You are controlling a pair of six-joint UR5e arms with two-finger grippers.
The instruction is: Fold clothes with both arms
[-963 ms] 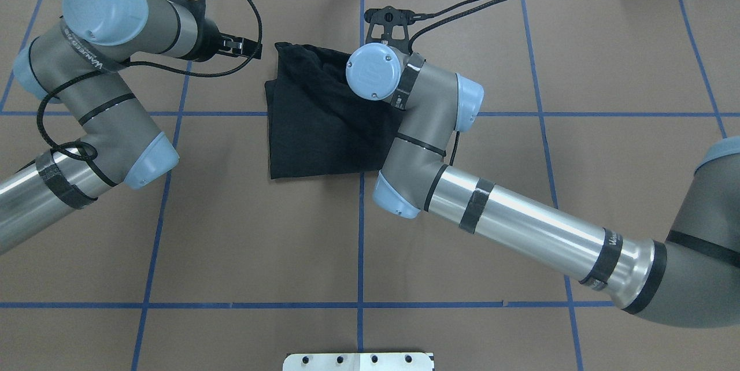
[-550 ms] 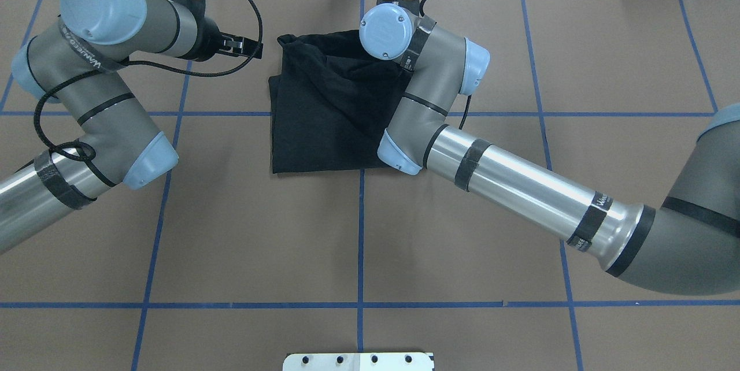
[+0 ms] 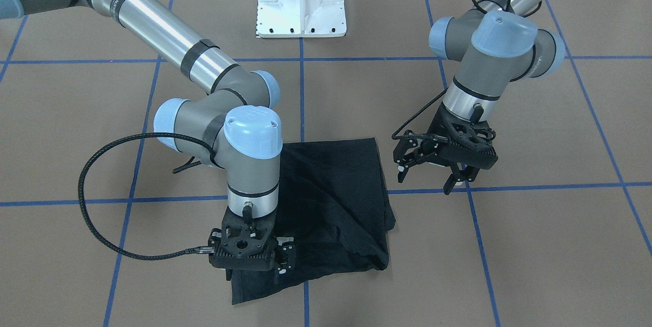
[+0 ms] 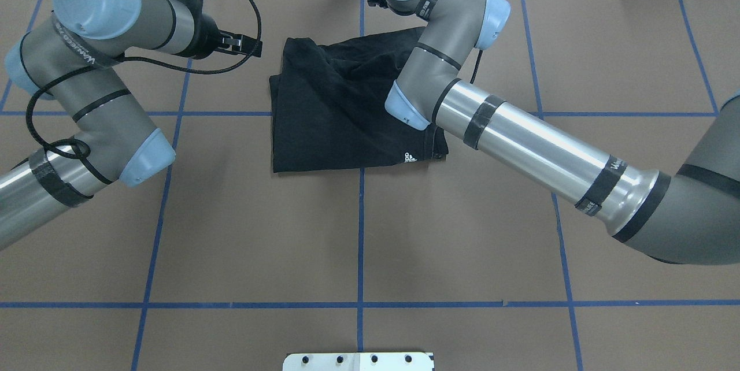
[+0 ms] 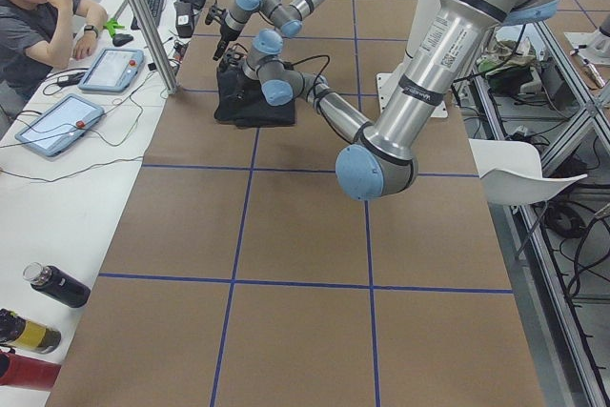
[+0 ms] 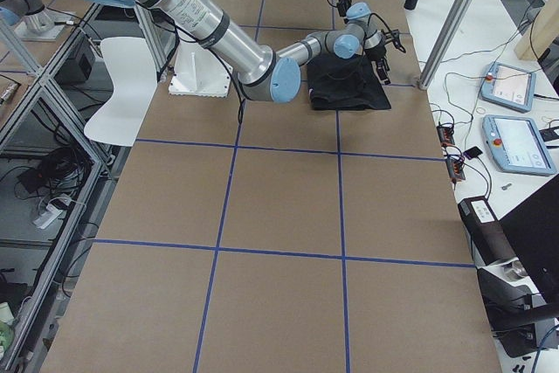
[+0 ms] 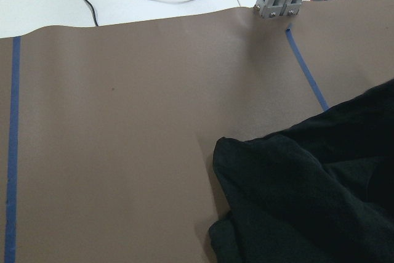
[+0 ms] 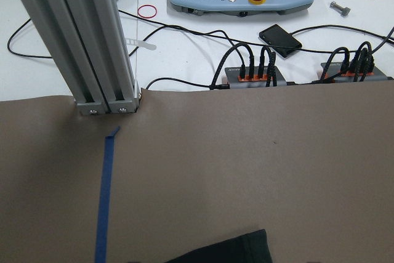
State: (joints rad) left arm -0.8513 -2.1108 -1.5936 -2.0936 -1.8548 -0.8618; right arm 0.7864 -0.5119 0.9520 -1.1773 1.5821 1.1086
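Brown paper gridded with blue tape (image 4: 360,232) covers the table (image 4: 231,244); on it we see one black T-shirt (image 4: 329,122), partly folded, at the far middle, its far right corner hidden overhead by the right arm (image 4: 520,145). Of two grippers, the right gripper (image 3: 253,261) has let go of the shirt's edge, while the left gripper (image 3: 432,178) hangs spread just beside it, touching nothing. We count two tablets (image 6: 515,115) and one seated person (image 5: 38,16) beyond the table.

We see the right claw (image 3: 253,261) has carried the T-shirt (image 4: 341,111) corner out toward the bench's far edge, spreading the cloth wider and uncovering a small white logo (image 4: 409,158).
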